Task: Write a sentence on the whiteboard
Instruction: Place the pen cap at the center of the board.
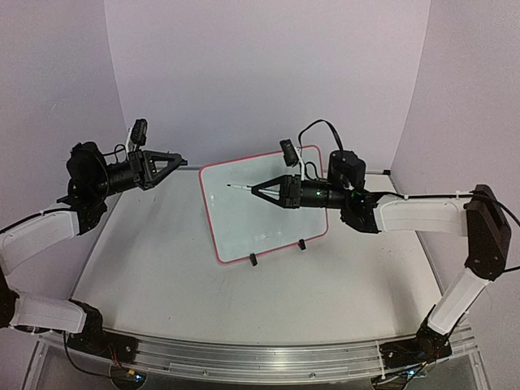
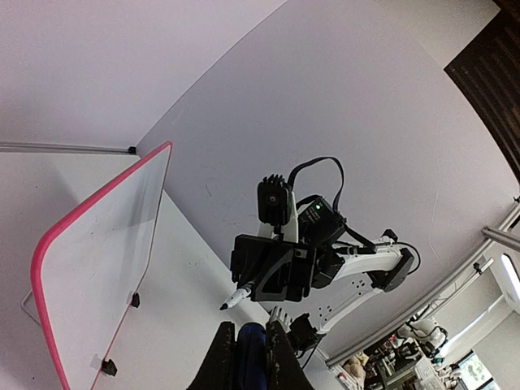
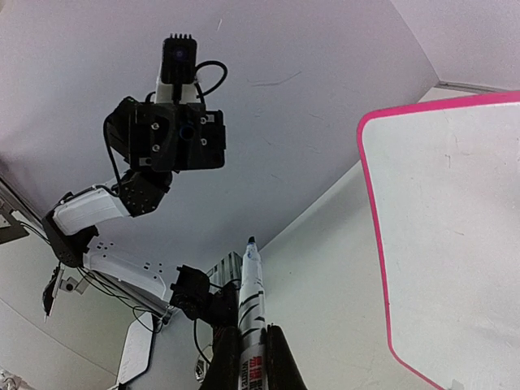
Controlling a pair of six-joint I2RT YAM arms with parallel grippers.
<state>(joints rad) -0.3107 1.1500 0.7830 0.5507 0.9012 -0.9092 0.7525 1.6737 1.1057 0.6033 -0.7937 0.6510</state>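
Note:
The whiteboard [image 1: 260, 213] with its pink frame stands tilted on two black clip feet at the table's middle, and also shows in the left wrist view [image 2: 97, 260] and the right wrist view [image 3: 455, 236]. No sentence shows on its white face. My right gripper [image 1: 257, 191] [image 3: 252, 335] is shut on a white marker [image 3: 253, 296] whose bare dark tip [image 1: 231, 187] points left, in the air and apart from the board. My left gripper [image 1: 182, 162] [image 2: 252, 329] hangs left of the board's top corner, shut on a blue marker cap [image 2: 253, 348].
The clip feet [image 1: 253, 260] stick out at the board's near edge. Flat lilac walls close the back and sides. A metal rail [image 1: 260, 353] with both arm bases runs along the near edge.

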